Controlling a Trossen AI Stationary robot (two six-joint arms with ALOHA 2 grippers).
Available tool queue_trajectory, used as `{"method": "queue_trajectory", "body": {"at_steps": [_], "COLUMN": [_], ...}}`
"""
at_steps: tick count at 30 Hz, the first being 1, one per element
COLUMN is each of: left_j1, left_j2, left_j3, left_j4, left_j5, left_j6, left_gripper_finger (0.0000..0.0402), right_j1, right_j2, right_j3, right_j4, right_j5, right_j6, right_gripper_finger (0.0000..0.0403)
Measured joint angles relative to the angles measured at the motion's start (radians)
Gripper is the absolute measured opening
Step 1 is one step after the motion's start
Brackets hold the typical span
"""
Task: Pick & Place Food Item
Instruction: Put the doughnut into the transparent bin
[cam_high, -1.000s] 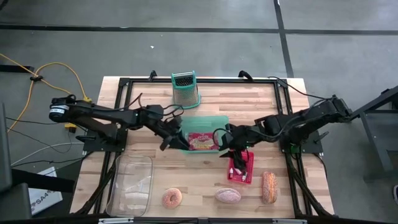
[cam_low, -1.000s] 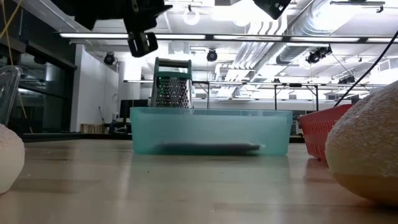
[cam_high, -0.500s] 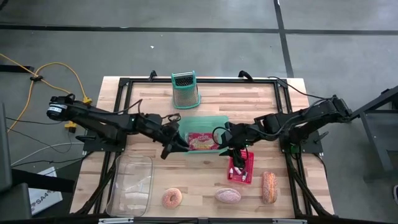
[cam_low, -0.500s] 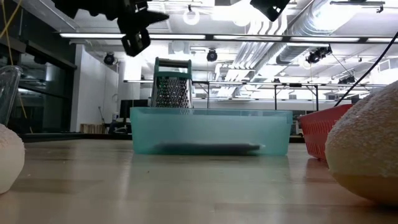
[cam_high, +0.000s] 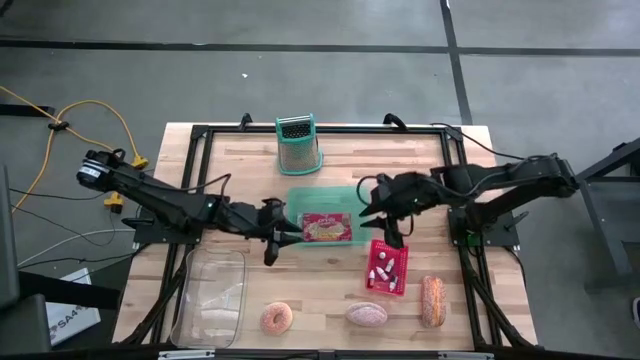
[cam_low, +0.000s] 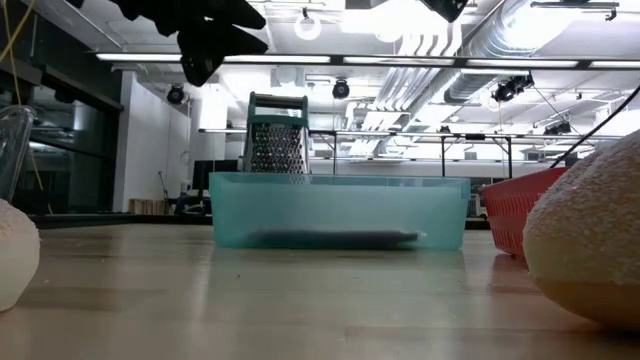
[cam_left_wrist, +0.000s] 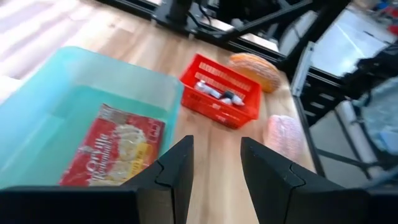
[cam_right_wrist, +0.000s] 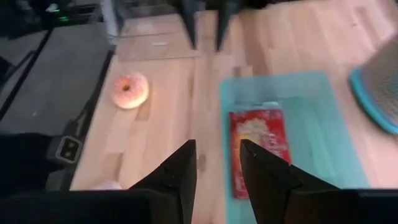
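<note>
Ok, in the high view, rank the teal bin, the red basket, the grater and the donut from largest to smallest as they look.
1. Teal bin, clearly largest.
2. Grater.
3. Red basket, close to the grater, so that pair is unsure.
4. Donut, smallest.

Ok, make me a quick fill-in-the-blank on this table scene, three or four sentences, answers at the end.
1. The red food packet lies inside the teal ____.
2. The metal grater stands at the table's ____ edge, away from the pastries.
3. The pink-frosted donut sits beside the clear ____ container.
4. The small red ____ holds little bottles.

Missing words: bin; far; plastic; basket
</note>
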Motion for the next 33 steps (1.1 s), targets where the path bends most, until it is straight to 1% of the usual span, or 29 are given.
{"method": "queue_trajectory", "body": {"at_steps": [2,6,10,14,20,24,33], "left_j1": [-0.014,-0.044,-0.067,-0.074,-0.077,-0.077,-0.077], "left_j2": [0.000,0.000,0.000,0.000,0.000,0.000,0.000], "left_j3": [0.000,0.000,0.000,0.000,0.000,0.000,0.000], "left_j4": [0.000,0.000,0.001,0.001,0.003,0.019,0.058], "left_j5": [-0.041,-0.106,-0.128,-0.129,-0.128,-0.091,-0.089], "left_j6": [0.003,0.026,0.047,0.047,0.046,0.070,0.077], "left_gripper_finger": [0.0128,0.0128,0.0128,0.0128,0.0128,0.0128,0.0128], "right_j1": [-0.019,-0.047,-0.089,-0.116,-0.117,-0.116,-0.116], "right_j2": [-0.018,-0.060,-0.097,-0.118,-0.116,-0.108,-0.107], "right_j3": [0.000,0.000,0.000,0.000,0.000,0.000,0.000], "right_j4": [-0.021,-0.065,-0.087,-0.086,-0.088,-0.088,-0.087], "right_j5": [0.006,0.063,0.089,0.079,0.068,0.064,0.065], "right_j6": [-0.002,-0.004,-0.003,0.000,0.000,0.002,0.001], "right_gripper_finger": [0.0112,0.0112,0.0112,0.0112,0.0112,0.0112,0.0112]}}
